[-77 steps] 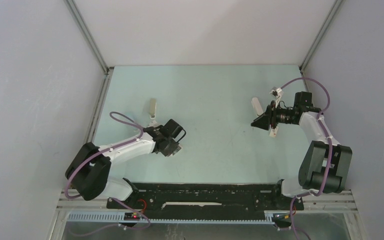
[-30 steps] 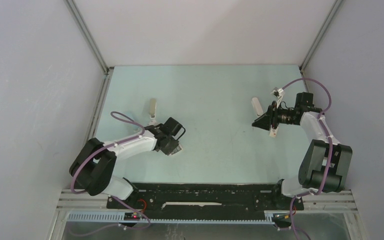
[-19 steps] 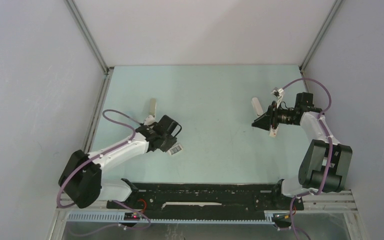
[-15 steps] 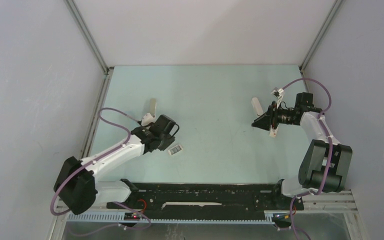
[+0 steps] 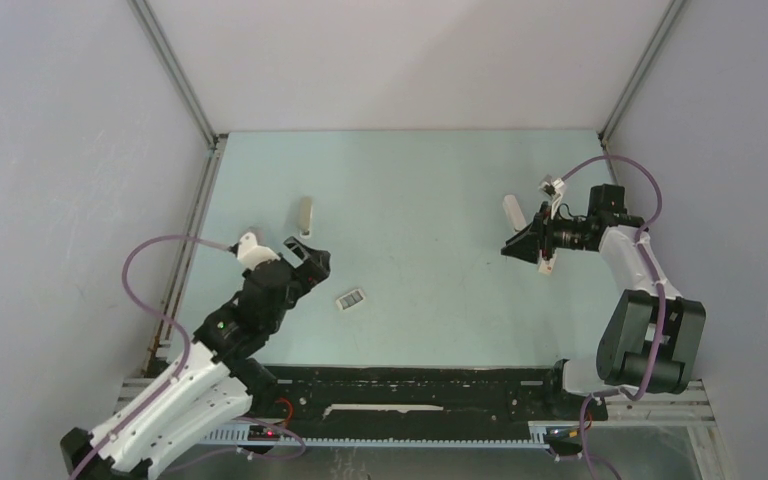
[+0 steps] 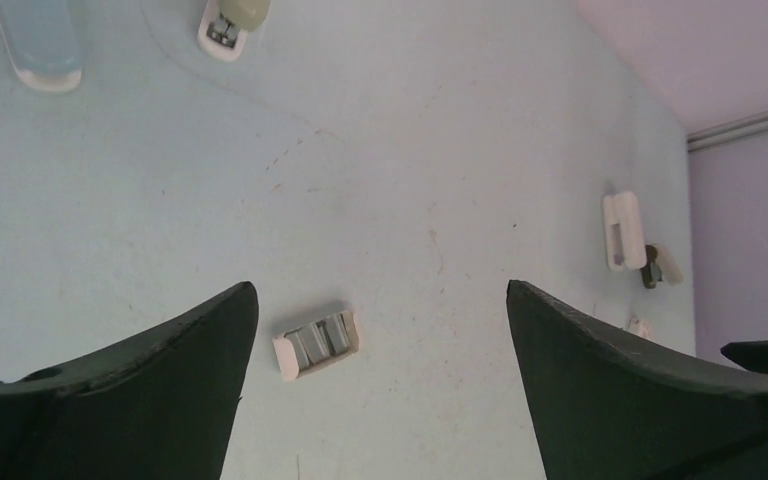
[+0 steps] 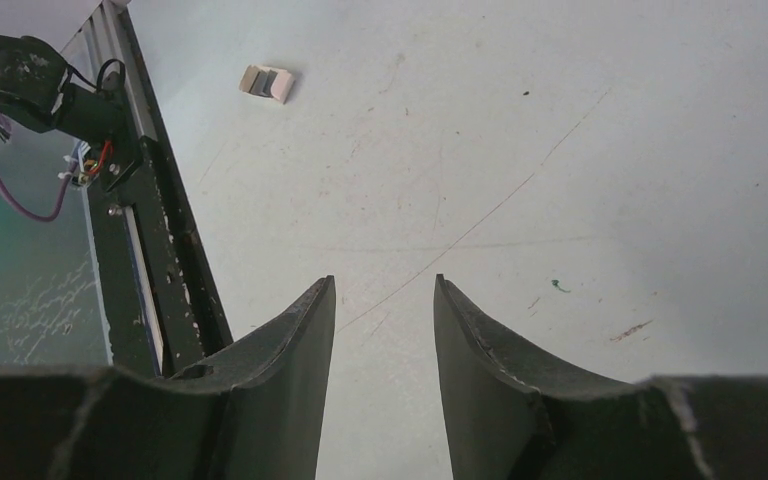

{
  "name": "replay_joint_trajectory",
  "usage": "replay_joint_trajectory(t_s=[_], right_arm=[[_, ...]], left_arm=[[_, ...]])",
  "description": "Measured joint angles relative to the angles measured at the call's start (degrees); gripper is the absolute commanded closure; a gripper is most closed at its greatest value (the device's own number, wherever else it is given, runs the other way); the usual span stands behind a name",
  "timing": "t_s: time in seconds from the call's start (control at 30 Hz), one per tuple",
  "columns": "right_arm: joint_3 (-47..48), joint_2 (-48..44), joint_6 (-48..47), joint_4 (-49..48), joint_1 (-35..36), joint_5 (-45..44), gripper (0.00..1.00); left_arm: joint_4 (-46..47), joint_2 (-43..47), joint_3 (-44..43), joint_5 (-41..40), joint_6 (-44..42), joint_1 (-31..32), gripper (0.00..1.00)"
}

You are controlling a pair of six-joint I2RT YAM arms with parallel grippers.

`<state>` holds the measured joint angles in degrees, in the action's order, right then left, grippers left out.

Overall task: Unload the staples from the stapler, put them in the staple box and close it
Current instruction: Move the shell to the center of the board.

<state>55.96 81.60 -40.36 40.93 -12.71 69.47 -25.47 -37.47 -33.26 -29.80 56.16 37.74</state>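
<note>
The white stapler (image 5: 512, 211) lies on the table at the right, just beyond my right gripper (image 5: 511, 248); the left wrist view shows the stapler (image 6: 620, 232) far off. My right gripper (image 7: 383, 280) stands partly open over bare table with nothing between its fingers. My left gripper (image 5: 310, 255) is wide open and pulled back at the near left. Below and ahead of my left gripper (image 6: 380, 290) lies a small white box (image 6: 315, 343) with grey strips that look like staples inside. The box (image 5: 351, 299) rests flat, touched by neither finger.
A beige-grey slim bar (image 5: 305, 214) lies at the left, beyond the left gripper, also seen as the bar (image 6: 235, 15) from the left wrist. A small white piece (image 5: 548, 264) lies by the right gripper. The black base rail (image 7: 145, 250) runs along the near edge.
My left gripper opened and moved away from the small box, which still lies on the table. The left arm drew back toward the near left. The right arm has not moved.
</note>
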Motion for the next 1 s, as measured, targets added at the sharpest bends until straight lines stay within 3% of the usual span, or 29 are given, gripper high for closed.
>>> replay_joint_trajectory(t_s=[0.3,1.0], right_arm=[[0.02,-3.93,-0.92,1.57,0.02,-2.51,0.50],[5.29,-6.86,-2.49,7.41,-0.83,-7.37,0.50]], left_arm=[[9.77,11.98,9.57,2.84,-7.13,-3.04,0.00],[20.44,8.87,16.70,13.77,-6.14,-7.78,0.00]])
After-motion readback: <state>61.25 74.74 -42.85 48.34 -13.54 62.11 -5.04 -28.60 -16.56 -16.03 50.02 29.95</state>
